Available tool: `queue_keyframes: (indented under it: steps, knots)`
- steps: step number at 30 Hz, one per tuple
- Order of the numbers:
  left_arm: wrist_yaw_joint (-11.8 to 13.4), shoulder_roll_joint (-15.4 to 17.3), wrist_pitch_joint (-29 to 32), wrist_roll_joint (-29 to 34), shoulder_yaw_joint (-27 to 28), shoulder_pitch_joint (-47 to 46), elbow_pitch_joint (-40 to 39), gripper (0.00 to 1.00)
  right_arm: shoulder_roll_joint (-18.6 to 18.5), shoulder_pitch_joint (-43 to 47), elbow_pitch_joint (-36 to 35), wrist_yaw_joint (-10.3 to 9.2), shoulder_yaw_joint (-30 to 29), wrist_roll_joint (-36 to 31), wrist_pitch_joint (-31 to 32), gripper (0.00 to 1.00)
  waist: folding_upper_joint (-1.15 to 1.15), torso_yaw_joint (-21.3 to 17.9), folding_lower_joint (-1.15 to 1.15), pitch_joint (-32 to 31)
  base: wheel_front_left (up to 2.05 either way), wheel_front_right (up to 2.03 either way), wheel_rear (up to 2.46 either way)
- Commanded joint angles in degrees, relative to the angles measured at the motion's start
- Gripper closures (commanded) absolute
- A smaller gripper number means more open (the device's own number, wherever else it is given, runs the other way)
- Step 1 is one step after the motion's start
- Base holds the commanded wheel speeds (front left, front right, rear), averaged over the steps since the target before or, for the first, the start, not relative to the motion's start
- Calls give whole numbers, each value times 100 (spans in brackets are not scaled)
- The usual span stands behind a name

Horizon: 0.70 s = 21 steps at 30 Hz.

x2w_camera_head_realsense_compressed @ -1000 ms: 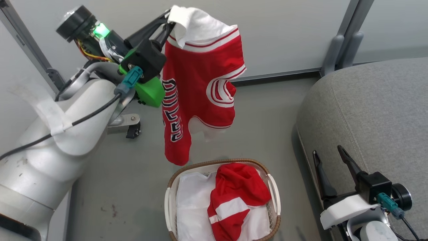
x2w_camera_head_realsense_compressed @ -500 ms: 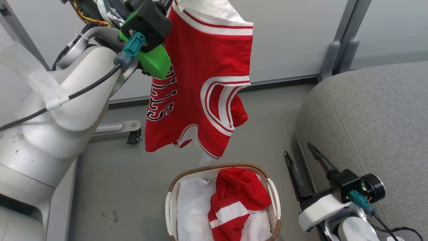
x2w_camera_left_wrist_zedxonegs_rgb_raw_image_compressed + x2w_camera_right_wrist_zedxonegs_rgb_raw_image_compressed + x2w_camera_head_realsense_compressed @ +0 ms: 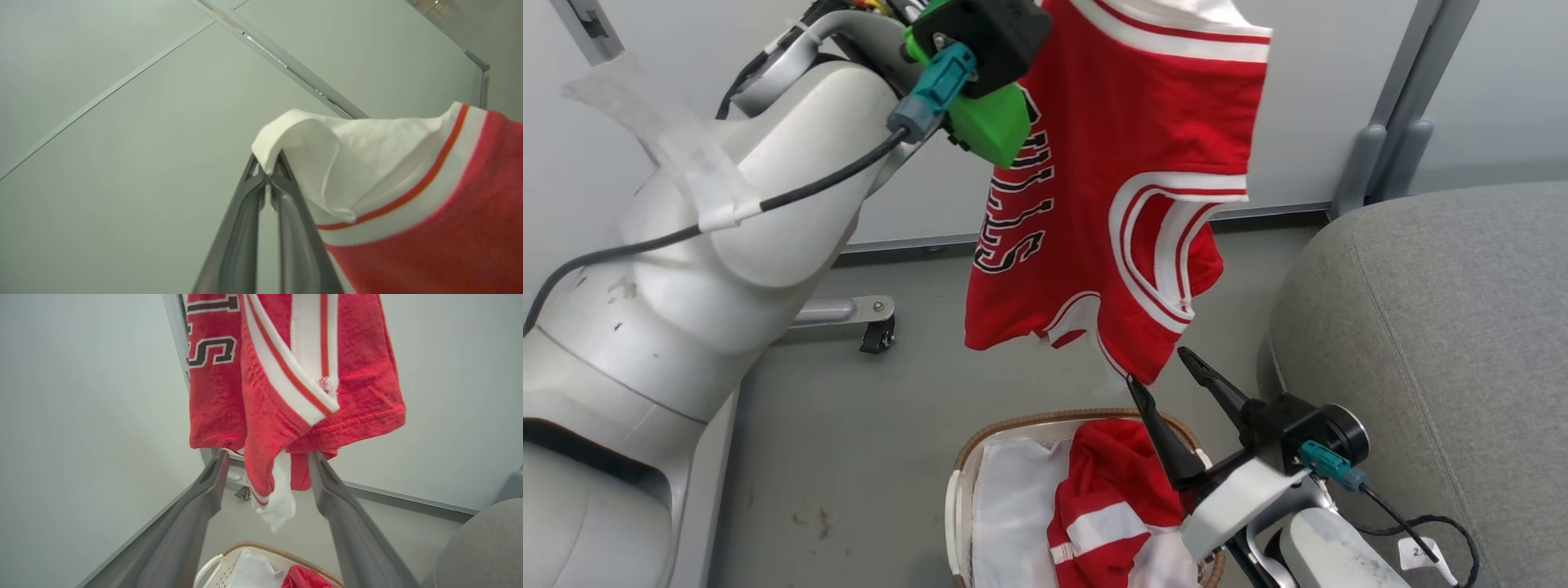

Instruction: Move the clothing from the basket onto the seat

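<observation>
Bright, even light, hardly any shadows. My wrist views bend at the edges, and the clothing [image 3: 449, 245] blurs there.

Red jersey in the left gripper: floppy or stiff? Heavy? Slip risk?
Likely floppy: the red jersey hangs in loose folds from one pinched corner. Probably light: the thin fabric drapes from the left gripper fingertips alone. Slip is possible, since only a small fold of the white sleeve is clamped; the open right gripper is near the hem.
</observation>
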Motion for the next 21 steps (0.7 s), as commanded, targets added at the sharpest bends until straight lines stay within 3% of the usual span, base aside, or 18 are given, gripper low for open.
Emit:
queue_keyframes:
  steps: [1, 13, 14, 15, 21]
  knots:
    - [-12, -57, -1, -55, -33, -126, -38, 100, -33, -107, 68, -6, 32, -50, -13, 0, 0, 60, 0, -26, 0, 0, 0]
    - [-17, -305, 1, -284, -334, -92, -419, 100, -30, -681, 417, -6, 65, -402, -14, 0, 0, 287, 0, -88, 0, 0, 0]
    - [-18, -296, 1, -332, -344, -35, -412, 100, -30, -699, 406, -6, 32, -376, -14, 15, 0, 298, 0, -97, 0, 0, 0]
    - [-18, -284, 1, -371, -344, 11, -405, 100, -33, -710, 381, -6, 2, -353, -13, 44, 0, 306, 0, -103, 0, 0, 0]
    - [50, -164, 1, -603, -259, 398, -348, 100, -30, -523, 252, -6, -184, -311, -13, 94, 0, 330, 0, -113, 0, 0, 0]
